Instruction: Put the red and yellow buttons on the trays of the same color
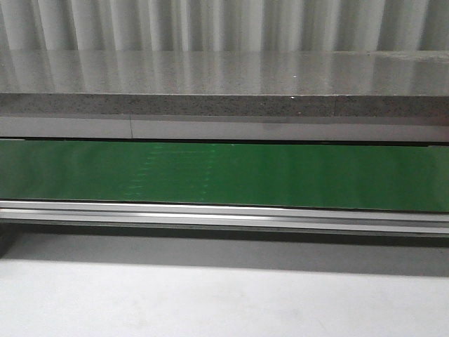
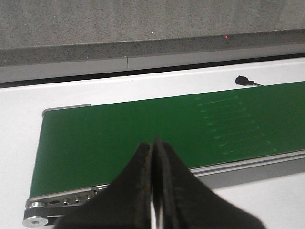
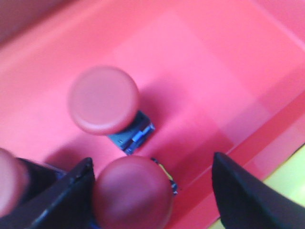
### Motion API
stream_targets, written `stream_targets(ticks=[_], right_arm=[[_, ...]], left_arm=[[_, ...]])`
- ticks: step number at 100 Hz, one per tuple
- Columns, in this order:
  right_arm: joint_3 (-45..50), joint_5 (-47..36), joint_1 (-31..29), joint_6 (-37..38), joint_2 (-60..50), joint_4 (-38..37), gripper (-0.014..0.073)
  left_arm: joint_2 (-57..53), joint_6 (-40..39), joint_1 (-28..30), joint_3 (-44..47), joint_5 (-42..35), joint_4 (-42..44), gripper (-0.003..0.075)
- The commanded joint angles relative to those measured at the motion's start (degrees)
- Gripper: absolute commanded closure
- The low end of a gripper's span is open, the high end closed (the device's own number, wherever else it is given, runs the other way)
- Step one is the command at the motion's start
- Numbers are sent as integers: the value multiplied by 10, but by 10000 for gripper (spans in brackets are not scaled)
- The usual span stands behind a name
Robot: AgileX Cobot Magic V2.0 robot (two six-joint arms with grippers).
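front: level across green belt (image 1: 224, 175) | left wrist: above same belt | right wrist: close over red tray (image 3: 200, 71)

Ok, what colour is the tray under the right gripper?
Red, seen best in the right wrist view: the tray beneath the right gripper holds red buttons.

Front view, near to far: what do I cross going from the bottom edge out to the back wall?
White tabletop → silver conveyor rail → green conveyor belt → grey speckled stone counter → corrugated wall. No buttons or trays show here.
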Motion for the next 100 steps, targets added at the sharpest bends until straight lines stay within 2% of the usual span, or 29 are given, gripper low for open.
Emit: stream_targets(ticks=[1,10,17,36,45,64,85,100], right_arm=[[-18,-9,-1,0,-61,1,71],[-18,19,-1,0,-93,1,87],[-18,46,4,0,-120,1,162],[-17,144,27,0,-198,2,554],[-17,170,46,0,-229,3,662],[-17,221,116,0,-291,4,659],[-17,269,221,-2,-338,4,659],[-16,278,298,-36,-357,4,659]], left_arm=[[3,-1,-4,-15,-41,-8,741],[3,-1,-4,-15,-41,-8,741],[3,-1,-4,-15,-41,-8,741],[3,-1,-4,-15,-41,-8,741],[3,-1,-4,-15,-41,-8,741],[3,-1,-4,-15,-41,-8,741],[3,-1,-4,-15,-41,-8,741],[3,-1,-4,-15,-41,-8,741]])
